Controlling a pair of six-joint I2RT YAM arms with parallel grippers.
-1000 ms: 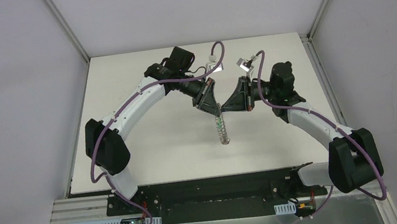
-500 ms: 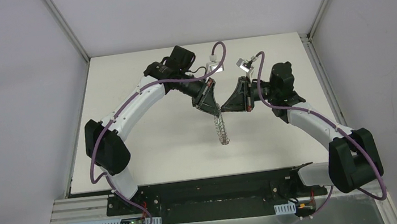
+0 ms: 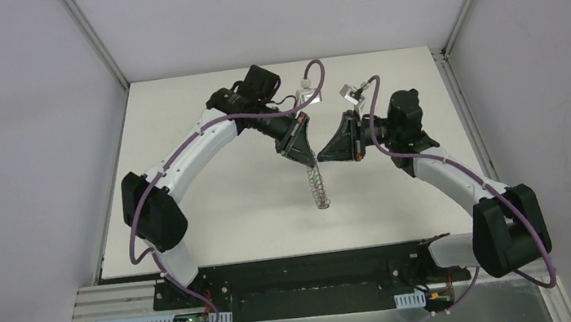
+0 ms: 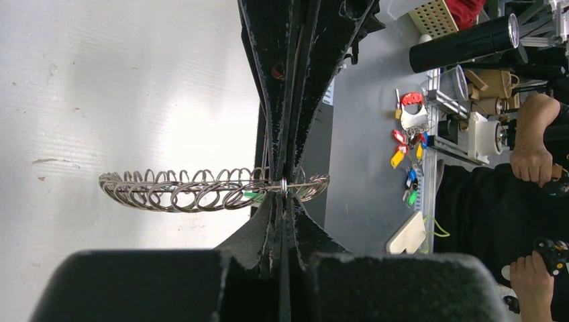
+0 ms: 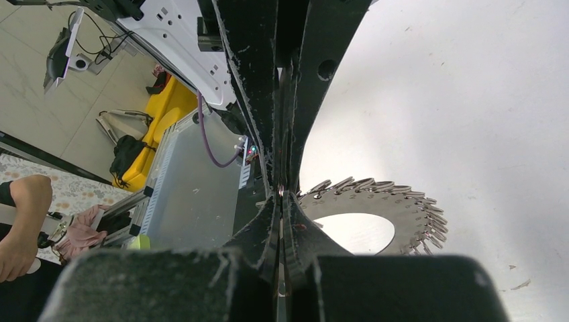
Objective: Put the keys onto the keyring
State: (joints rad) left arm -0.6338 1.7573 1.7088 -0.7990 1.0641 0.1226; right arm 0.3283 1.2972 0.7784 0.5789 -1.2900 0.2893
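Observation:
The keyring (image 3: 317, 187) hangs edge-on above the table, below the spot where both grippers meet. My left gripper (image 3: 311, 160) is shut on its rim; in the left wrist view the ring (image 4: 194, 190) runs left from my gripper (image 4: 283, 191). A small green piece, the key's head (image 4: 253, 196), sits among the wire loops just left of the jaws. My right gripper (image 3: 320, 157) comes in from the right, tip to tip with the left. In the right wrist view it (image 5: 280, 194) is shut on a small loop at the edge of the flat numbered ring (image 5: 402, 204).
The white table (image 3: 214, 211) lies under the ring, bounded by grey walls and metal rails. The arm bases and a black plate (image 3: 313, 277) are at the near edge. A person and a bench with coloured key tags (image 4: 406, 151) stand beyond the table.
The grippers and the ring have barely moved. A green speck visible on the hanging ring one second ago still shows in the top view.

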